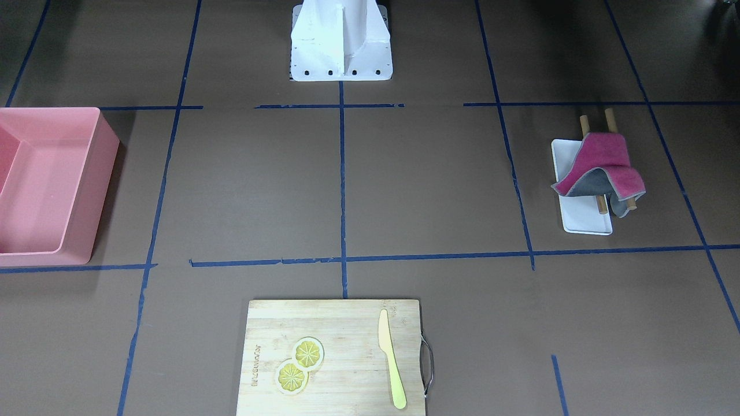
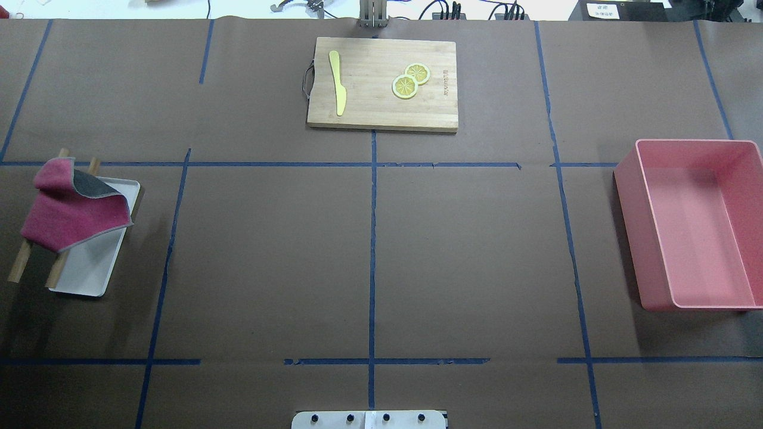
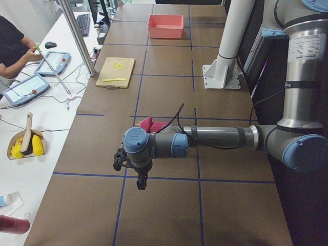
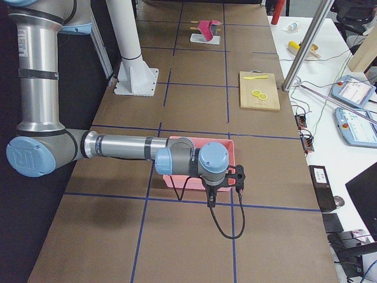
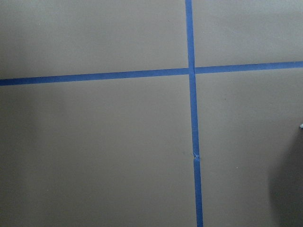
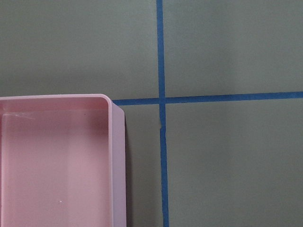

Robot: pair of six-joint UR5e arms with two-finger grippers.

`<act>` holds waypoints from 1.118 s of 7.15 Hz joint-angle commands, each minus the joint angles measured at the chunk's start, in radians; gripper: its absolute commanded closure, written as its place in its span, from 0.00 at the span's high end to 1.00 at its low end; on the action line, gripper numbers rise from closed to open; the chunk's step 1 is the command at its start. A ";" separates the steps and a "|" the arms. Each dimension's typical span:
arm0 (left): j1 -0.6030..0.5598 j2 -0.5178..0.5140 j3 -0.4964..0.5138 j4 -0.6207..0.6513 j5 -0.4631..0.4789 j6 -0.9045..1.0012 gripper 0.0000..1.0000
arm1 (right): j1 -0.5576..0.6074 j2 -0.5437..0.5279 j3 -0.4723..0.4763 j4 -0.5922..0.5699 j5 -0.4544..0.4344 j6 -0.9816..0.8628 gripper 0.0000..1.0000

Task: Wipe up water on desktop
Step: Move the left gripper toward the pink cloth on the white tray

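While no water shows on tabletop (image 2: pixel 268 268), magenta cloth (image 2: pixel 71 208) drapes wooden rack (image 2: pixel 16 266) by left edge: soft, limp, I'd pinch raised fold. My left fingers (image 3: pixel 140 182), right fingers (image 4: pixel 210 200): cannot tell if spread.

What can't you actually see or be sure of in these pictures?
Water: no view shows any on the desktop.
Left gripper, right gripper: side views only, too small to tell open or shut.
Rack: overhead, partly under the cloth.
Bin: front view, cut by the edge.
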 commanded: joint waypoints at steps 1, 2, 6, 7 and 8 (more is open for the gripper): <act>0.002 -0.003 -0.086 0.000 0.000 -0.001 1.00 | 0.000 0.000 0.001 0.000 0.002 0.002 1.00; 0.006 -0.004 -0.146 0.005 -0.002 -0.006 1.00 | 0.000 0.000 0.003 0.000 0.002 0.002 1.00; 0.164 -0.020 -0.263 -0.161 -0.176 -0.411 1.00 | 0.000 0.002 0.004 0.002 0.004 0.002 1.00; 0.220 -0.023 -0.248 -0.249 -0.173 -0.510 1.00 | -0.002 0.002 0.004 0.002 0.004 0.003 1.00; 0.268 -0.029 -0.236 -0.280 -0.170 -0.558 1.00 | -0.002 0.002 0.004 0.002 0.004 0.003 1.00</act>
